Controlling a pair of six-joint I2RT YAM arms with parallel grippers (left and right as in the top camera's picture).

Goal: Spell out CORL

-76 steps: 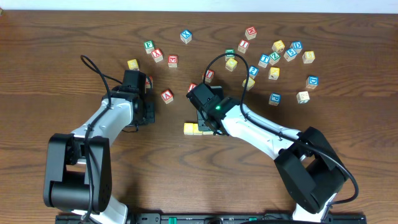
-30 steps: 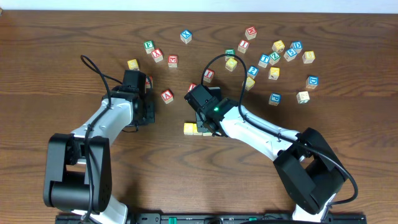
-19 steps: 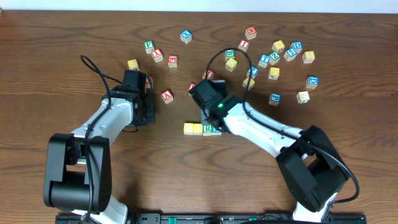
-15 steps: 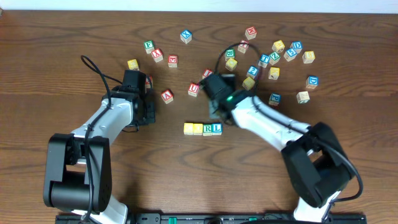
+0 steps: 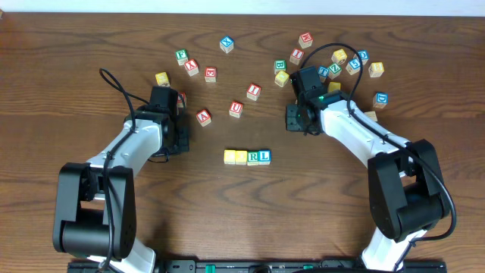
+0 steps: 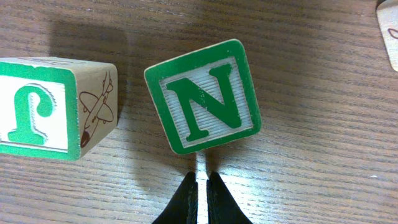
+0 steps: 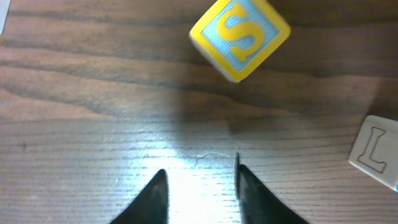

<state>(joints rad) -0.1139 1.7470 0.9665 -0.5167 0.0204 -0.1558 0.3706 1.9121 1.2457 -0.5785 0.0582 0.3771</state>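
Note:
Four cubes stand in a touching row at the table's middle: two yellow-faced cubes (image 5: pixel 229 156) (image 5: pixel 241 156), then the white cube with a green R (image 5: pixel 253 157), then the white cube with a blue L (image 5: pixel 264 156). No gripper touches the row. My right gripper (image 7: pixel 199 171) is open over bare wood with nothing between its fingers, and the right arm (image 5: pixel 307 95) is up right of the row. My left gripper (image 6: pixel 199 180) is shut on nothing, its tips just short of a green N cube (image 6: pixel 204 94).
Loose cubes lie scattered across the back of the table, several around the right arm. A yellow S cube (image 7: pixel 239 38) lies ahead of the right gripper, with a pale embossed L cube (image 7: pixel 376 151) at its right. Another green-lettered cube (image 6: pixel 43 109) sits left of the N.
The right gripper was down over the row; it has since pulled away up and to the right, leaving the R and L cubes uncovered at the row's end. The left arm has not moved.

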